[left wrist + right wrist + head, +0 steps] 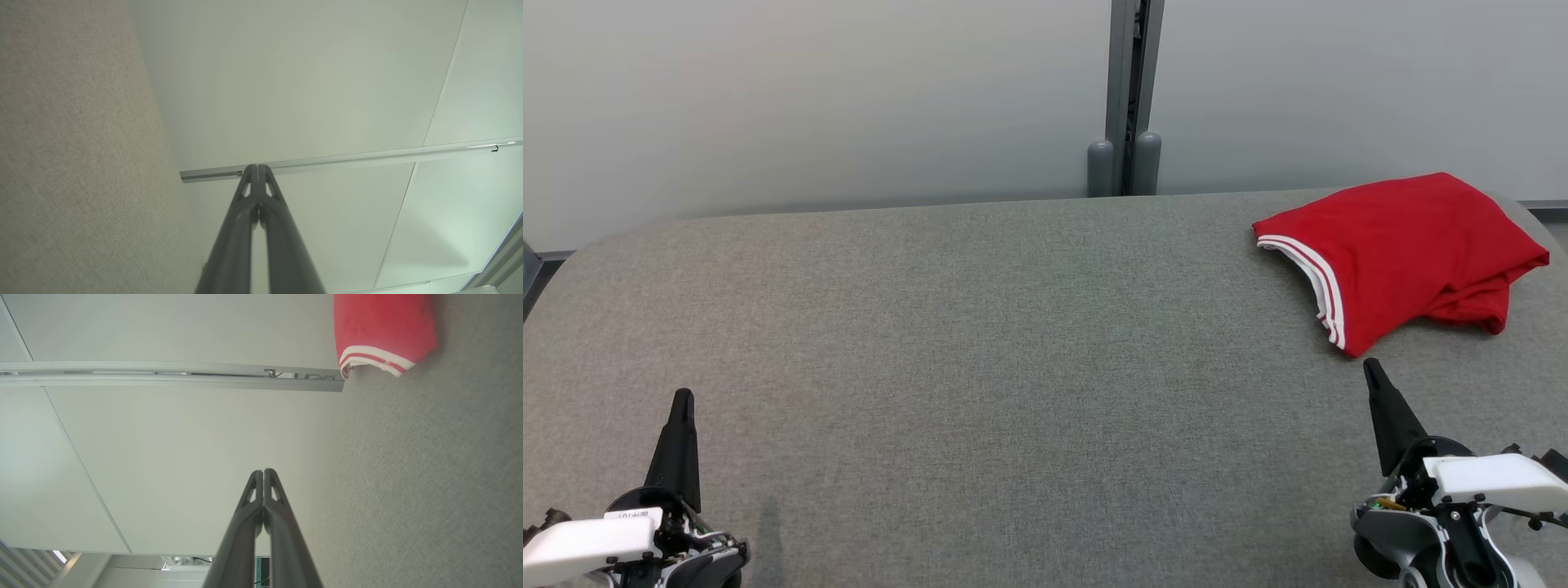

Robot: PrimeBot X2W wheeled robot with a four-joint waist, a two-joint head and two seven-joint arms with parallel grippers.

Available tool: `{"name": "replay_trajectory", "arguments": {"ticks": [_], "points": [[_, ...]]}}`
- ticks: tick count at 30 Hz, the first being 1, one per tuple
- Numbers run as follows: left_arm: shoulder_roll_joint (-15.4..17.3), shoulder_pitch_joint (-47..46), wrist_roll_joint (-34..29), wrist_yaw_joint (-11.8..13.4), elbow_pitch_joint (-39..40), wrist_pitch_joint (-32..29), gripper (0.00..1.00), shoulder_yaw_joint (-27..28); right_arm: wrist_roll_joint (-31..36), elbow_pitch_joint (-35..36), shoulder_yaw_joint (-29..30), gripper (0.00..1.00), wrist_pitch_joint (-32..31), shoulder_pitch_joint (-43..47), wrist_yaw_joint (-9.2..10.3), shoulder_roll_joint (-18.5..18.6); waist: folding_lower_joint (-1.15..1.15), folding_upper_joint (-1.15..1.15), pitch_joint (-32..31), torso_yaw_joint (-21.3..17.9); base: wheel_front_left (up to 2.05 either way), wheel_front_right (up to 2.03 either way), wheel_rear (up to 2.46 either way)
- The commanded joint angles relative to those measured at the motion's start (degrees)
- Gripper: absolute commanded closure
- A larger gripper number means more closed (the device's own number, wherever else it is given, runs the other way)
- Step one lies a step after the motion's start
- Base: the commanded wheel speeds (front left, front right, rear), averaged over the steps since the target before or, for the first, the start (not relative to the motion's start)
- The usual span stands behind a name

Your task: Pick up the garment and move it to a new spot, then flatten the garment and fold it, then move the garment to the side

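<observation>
- Status from my end: both arms parked at the bottom of the head cam. Left gripper (684,395) is lower left, right gripper (1371,364) lower right, both pointing up-frame.
- Pincers: both clenched, tips pressed together w/ nothing between them. The wrist cams show the same, fingers meeting at a point.
- Garment (1401,249): red shirt w/ white stripes on one hem, upper right of the head frame. It lies on the gray table (1013,343), close to the far and right edges. Right gripper's tip is just below its near corner, not touching afaict.
- Step, imo: hard call. The shirt is a compact packet off to the side, so it could be folded and set aside already. The lower right part looks lumpy tho, so it could also be a rough pile waiting for the first pick. Leaning "done" but not betting on it.
- Next move if it's the pick: right arm is the obvious one. Open the fingers, go up-frame, pinch the near corner by the striped hem, lift clear, then carry toward frame center where there's room to flatten.
- Containers: no bins or boxes that I can see. The shirt sits bare on the fabric top, not in anything.
</observation>
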State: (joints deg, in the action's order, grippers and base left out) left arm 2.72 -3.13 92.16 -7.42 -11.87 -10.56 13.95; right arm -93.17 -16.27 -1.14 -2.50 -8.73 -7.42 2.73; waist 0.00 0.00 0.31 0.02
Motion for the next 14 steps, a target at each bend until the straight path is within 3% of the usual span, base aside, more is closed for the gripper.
{"name": "replay_trajectory", "arguments": {"ticks": [1,14], "points": [[0.3,-1.0,0.12,-0.15,0.17,-0.11,1.0,0.24,-0.03,-0.2,0.08,1.0,-0.2,-0.12,-0.12,0.25,0.0,0.0,0.0,0.0,0.0,0.0,0.0],[0.3,-1.0,0.12,-0.15,0.18,-0.1,1.0,0.24,-0.02,-0.21,0.08,1.0,-0.2,-0.12,-0.12,0.25,0.0,0.0,0.0,0.0,0.0,0.0,0.0]]}}
